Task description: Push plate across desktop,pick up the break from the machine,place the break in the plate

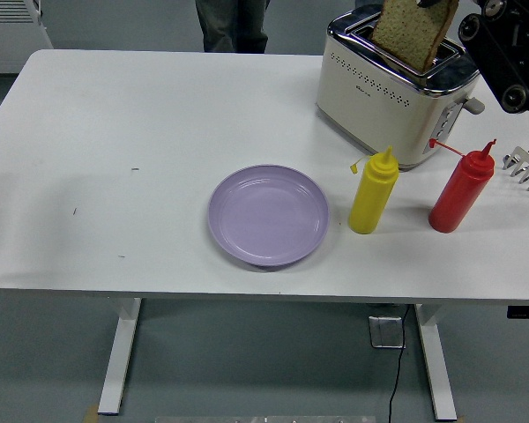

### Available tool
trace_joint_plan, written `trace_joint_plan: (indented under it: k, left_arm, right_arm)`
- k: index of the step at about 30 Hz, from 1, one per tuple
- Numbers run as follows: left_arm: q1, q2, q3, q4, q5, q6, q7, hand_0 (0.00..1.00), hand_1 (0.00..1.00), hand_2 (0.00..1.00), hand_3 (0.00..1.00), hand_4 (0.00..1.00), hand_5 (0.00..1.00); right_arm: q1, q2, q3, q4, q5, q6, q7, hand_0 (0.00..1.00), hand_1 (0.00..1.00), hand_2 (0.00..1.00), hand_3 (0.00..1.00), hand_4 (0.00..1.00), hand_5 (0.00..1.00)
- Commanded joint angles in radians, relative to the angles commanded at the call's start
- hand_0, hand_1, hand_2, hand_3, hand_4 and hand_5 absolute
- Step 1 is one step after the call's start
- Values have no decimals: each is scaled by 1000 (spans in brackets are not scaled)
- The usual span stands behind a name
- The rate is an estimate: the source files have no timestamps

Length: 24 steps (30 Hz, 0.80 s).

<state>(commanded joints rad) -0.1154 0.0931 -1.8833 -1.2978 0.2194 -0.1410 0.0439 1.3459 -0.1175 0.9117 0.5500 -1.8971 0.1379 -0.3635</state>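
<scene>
tilting from the glossy cream toaster (397, 88), a coarse brown bread slice (413, 33)

obstacles: yellow bottle btwn toaster (397, 84) & plate (268, 214), red bottle further right | free: table (115, 132) left half

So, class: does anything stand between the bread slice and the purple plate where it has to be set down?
The yellow bottle stands on the table between the toaster and the purple plate, right of the plate. The bread slice is up at the toaster's top. Carried higher than the bottle, nothing visible blocks it.
</scene>
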Motion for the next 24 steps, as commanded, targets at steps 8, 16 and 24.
trace_joint_plan:
  k: [8, 16, 24]
  left_arm:
    - [-2, 0, -1, 0, -1, 1, -2, 831, 825, 864, 830, 663, 998]
    - [-1, 0, -4, 0, -1, 2, -4, 831, 825, 864, 830, 663, 998]
    - [0, -1, -3, 0, -1, 2, -4, 831, 825, 863, 829, 663, 998]
  right_arm:
    - [3, -1, -5, 4, -1, 25, 13, 525, 579, 667, 800, 585, 244]
    - [2, -7, 0, 9, 3, 38, 23, 734, 760, 934, 998, 683, 326]
    - [-6, -26, 5, 34, 15, 10, 23, 761, 780, 954, 998, 708, 358]
